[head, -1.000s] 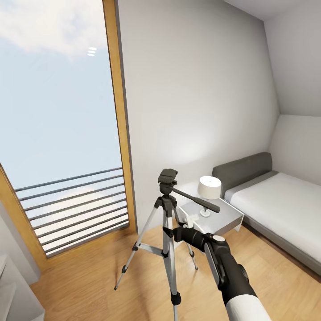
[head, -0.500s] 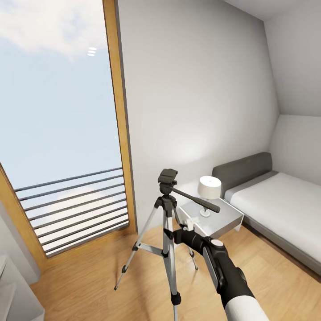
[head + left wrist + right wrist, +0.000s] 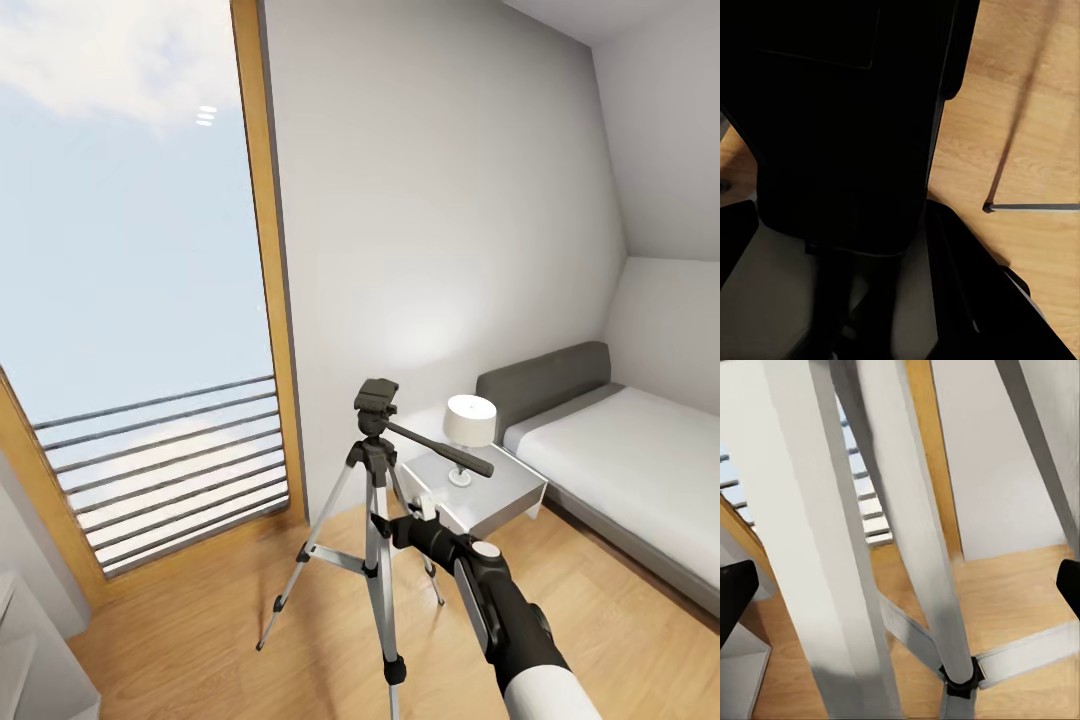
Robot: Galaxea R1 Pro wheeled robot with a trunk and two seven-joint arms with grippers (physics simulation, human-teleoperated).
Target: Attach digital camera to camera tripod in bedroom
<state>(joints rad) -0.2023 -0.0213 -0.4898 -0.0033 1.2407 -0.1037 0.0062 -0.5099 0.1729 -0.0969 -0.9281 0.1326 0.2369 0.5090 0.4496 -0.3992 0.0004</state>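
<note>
R arm: black forearm w/ grey strip, white upper sleeve.

You have one camera tripod in front of you, standing on three silver legs, with one long pan handle sticking out from its black head. One robot arm reaches into the head view, ending in one gripper. Against the wall you see one bed, one nightstand and one lamp on it. There is one tall wood-framed window, crossed low down by about seven horizontal rails. In the right wrist view you count two tripod legs and the centre column up close.
</note>
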